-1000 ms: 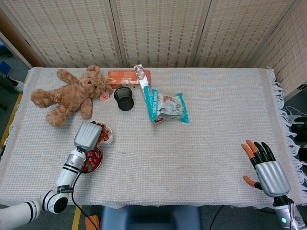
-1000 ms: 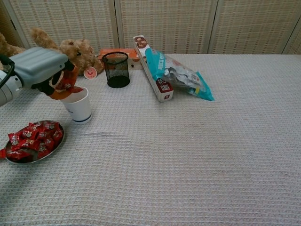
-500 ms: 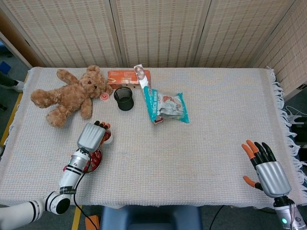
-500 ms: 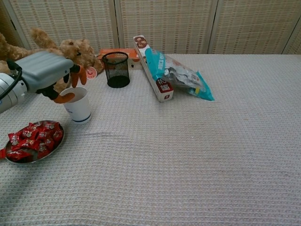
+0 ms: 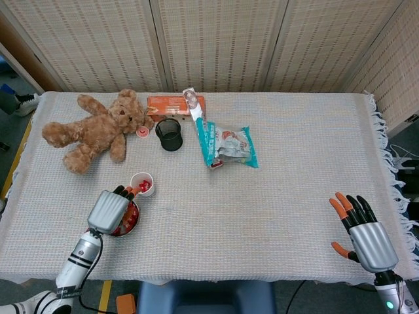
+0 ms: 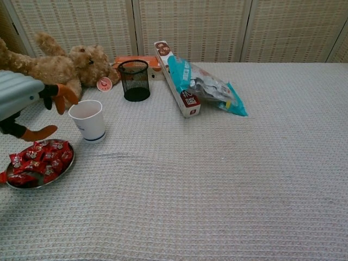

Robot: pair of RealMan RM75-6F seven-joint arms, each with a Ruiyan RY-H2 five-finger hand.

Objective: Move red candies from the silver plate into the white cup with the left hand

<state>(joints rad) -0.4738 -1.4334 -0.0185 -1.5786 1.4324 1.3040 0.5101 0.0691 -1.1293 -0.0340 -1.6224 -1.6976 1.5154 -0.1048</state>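
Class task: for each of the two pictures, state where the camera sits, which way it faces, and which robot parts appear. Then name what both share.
Head view: high, looking down on the whole table; left hand and right hand show.
Chest view: low at the table's near edge, facing the screen; only the left hand.
Shared: white cup, silver plate, teddy bear.

Even, bright, diffuse light in both views (no glare). Shadows are soft and short. Focus stays sharp, though the head view's corners bend slightly outward.

Teddy bear [image 5: 98, 131], black mesh cup [image 5: 169, 134], orange box [image 5: 171, 105] and snack bag [image 5: 230, 145] lie on the table.
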